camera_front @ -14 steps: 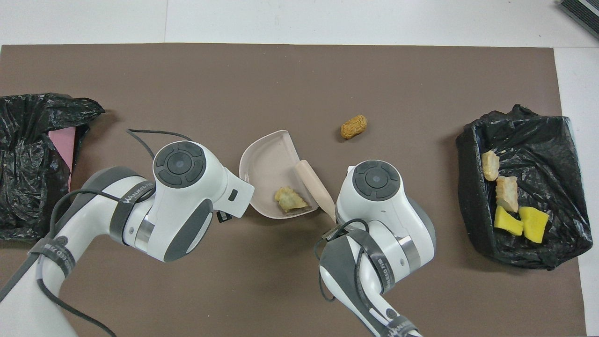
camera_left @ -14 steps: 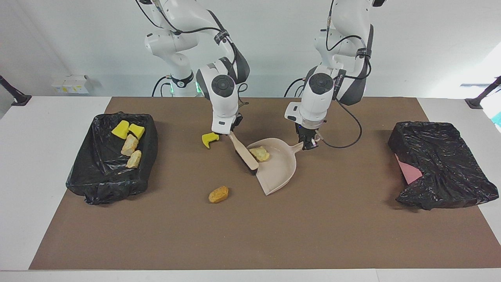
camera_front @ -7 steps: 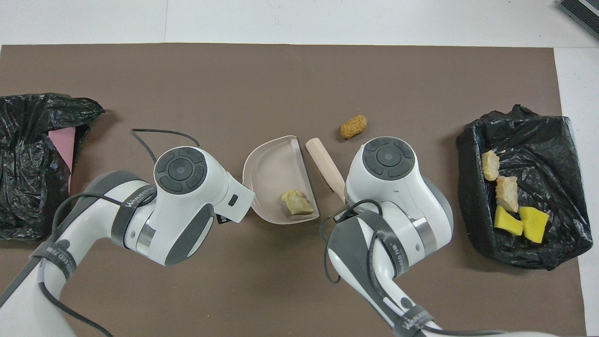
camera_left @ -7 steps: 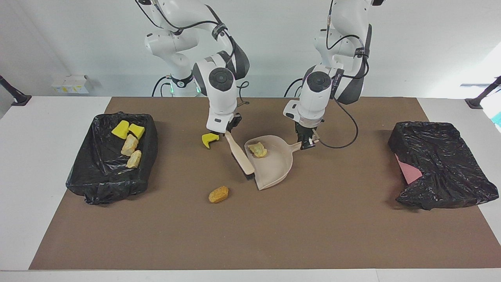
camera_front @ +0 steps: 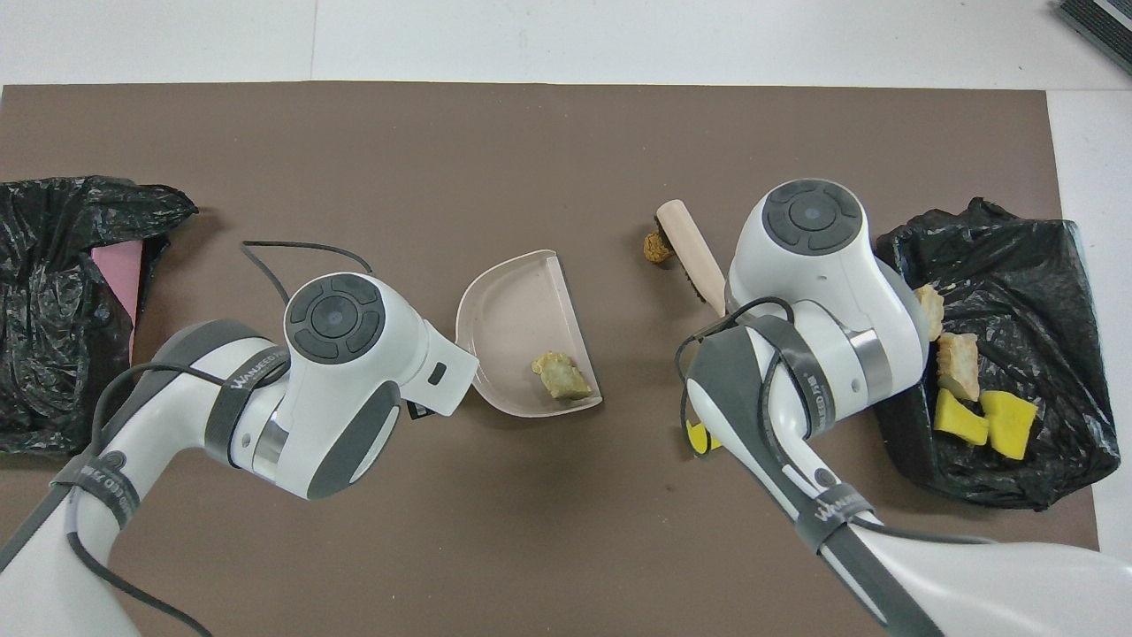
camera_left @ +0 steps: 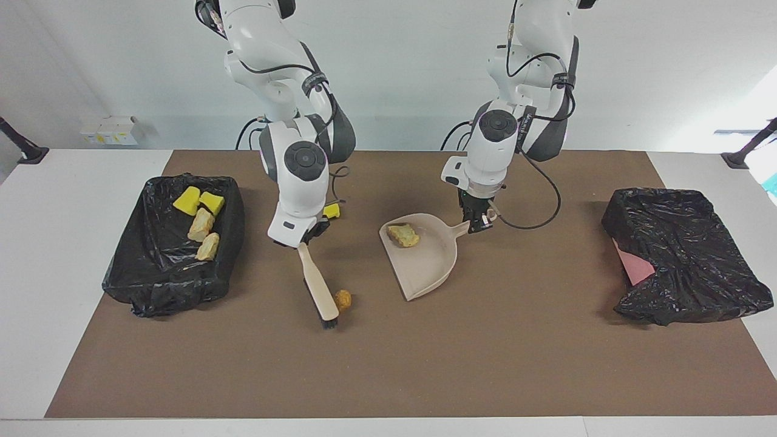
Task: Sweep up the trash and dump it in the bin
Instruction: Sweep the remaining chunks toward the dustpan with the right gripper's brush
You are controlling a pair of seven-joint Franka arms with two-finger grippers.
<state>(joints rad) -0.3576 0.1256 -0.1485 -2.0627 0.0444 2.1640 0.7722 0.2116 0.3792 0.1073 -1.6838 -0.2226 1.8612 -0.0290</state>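
- Right tool (camera_left: 301,243): clenched on the handle of the brush (camera_left: 320,292), over the mat (camera_left: 425,364) between the bin (camera_left: 173,243) and the dustpan (camera_left: 428,258); in the overhead view the arm's wrist hides the tool itself.
- Brush (camera_front: 692,254): slants down and away from the robots, its dark bristles at the mat, its head touching or just beside the orange-brown lump (camera_left: 343,298).
- Orange-brown lump (camera_front: 656,249): on the mat, on the dustpan's side of the brush head, well apart from the dustpan.
- Left tool (camera_left: 479,221): clenched on the dustpan's handle, near the table's middle.
- Dustpan (camera_front: 513,318): beige, its open mouth turned toward the right arm's end of the table; whether its lip touches the mat cannot be told.
- Beige lump (camera_left: 403,235): lies in the dustpan, at the part nearer the robots (camera_front: 561,376).
- Yellow chunk (camera_left: 331,210): on the mat nearer the robots than the brush, partly hidden by the right arm; a sliver shows in the overhead view (camera_front: 699,437).
- Bin (camera_front: 1052,265): lined with black plastic, at the right arm's end of the table; it holds two yellow chunks (camera_left: 198,201) and two pale lumps (camera_left: 204,233).
- Black bag (camera_left: 686,255): crumpled at the left arm's end of the table, a pink patch (camera_left: 631,267) showing at its edge.
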